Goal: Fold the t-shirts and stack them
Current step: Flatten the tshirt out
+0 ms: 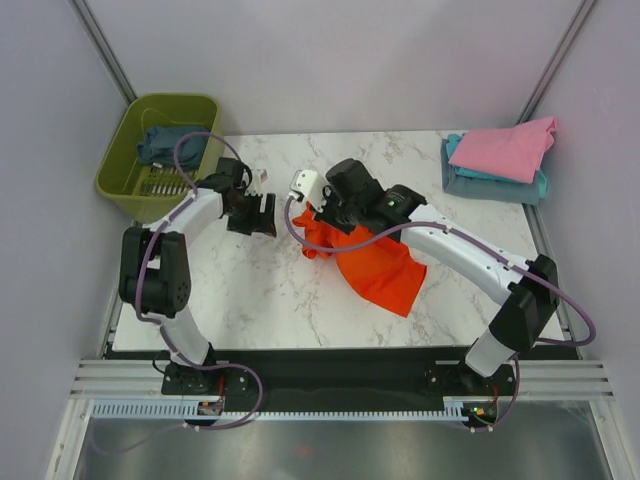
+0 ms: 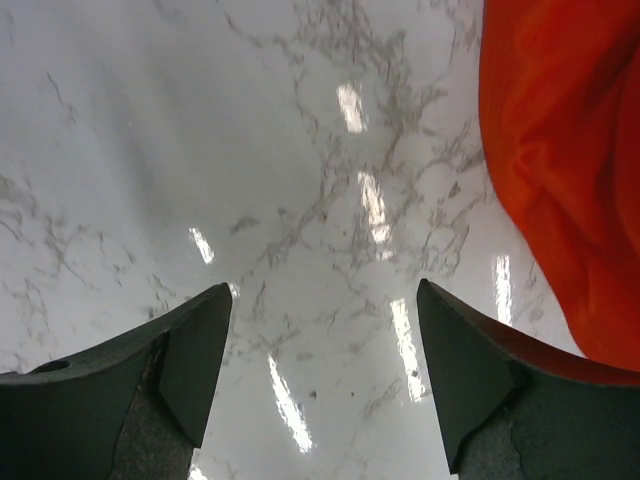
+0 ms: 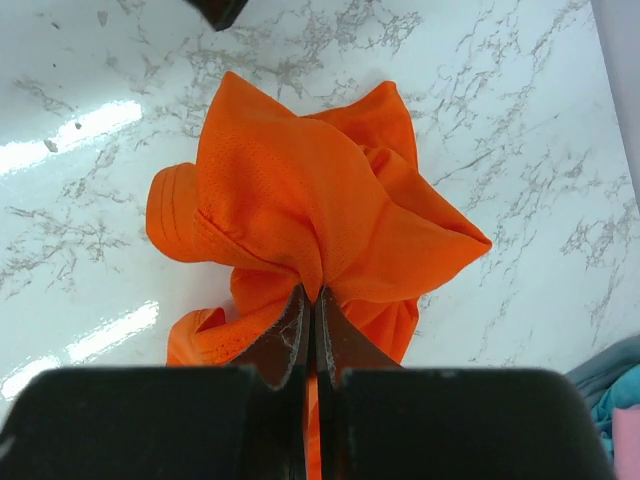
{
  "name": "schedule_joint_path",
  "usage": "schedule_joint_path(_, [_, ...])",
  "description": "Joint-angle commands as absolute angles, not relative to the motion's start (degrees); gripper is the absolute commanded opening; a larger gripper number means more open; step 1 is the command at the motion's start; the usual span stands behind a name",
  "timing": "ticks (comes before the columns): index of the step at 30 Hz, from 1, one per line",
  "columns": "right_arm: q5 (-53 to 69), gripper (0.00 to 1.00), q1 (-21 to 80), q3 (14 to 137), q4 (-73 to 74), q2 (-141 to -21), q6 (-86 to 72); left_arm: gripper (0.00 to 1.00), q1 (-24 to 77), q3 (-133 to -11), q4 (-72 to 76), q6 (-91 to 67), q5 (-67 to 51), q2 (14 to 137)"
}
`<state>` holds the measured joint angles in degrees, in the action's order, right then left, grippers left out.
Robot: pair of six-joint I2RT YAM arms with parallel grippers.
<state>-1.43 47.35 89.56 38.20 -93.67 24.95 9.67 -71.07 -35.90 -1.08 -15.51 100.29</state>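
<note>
Orange-red t-shirt [image 1: 375, 265] crumpled mid tabletop [image 1: 260, 290], right claw [image 3: 312, 300] pinched tight on its gathered fold, left claw [image 2: 325, 300] spread wide, empty, above bare marble beside it, pink t-shirt [image 1: 505, 148] folded atop teal t-shirt [image 1: 480, 185], far right corner

orange shirt [image 1: 372, 268] crumpled mid-worktop [image 1: 250, 290] | right claw [image 1: 322, 216] at its bunched left end | left claw [image 1: 258, 218] just left, apart from it | pink shirt [image 1: 505, 148] on teal shirt [image 1: 490, 186], far-right corner | blue shirt [image 1: 168, 143] in basket [image 1: 120, 175], far-left corner
</note>
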Motion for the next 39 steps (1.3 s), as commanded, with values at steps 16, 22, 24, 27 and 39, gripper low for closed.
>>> schedule_joint_path(16, [-4.22, 0.0, 45.27, 89.12, 39.82, -95.36, 26.02, 0.88, 10.37, -69.17, -35.42, -11.07, -56.78, 107.4])
schedule_joint_path(22, [-4.31, 0.0, 43.6, 90.0, 39.46, -95.97, 25.66, 0.88, 11.95, -72.59, -35.42, -11.07, -56.78, 112.32])
schedule_joint_path(24, [-4.04, 0.0, 43.24, 89.83, 39.55, -96.33, 25.4, 0.88, 12.65, -73.56, -35.42, -11.07, -56.78, 113.81])
schedule_joint_path(27, [-3.87, 0.0, 42.98, 89.74, 39.46, -96.42, 25.31, 0.88, 14.23, -73.74, -35.42, -11.07, -56.78, 115.48])
schedule_joint_path(39, [-3.78, 0.0, 42.36, 89.03, 39.38, -96.85, 25.05, 0.6, 16.96, -77.61, -25.14, -23.47, -69.43, 119.62])
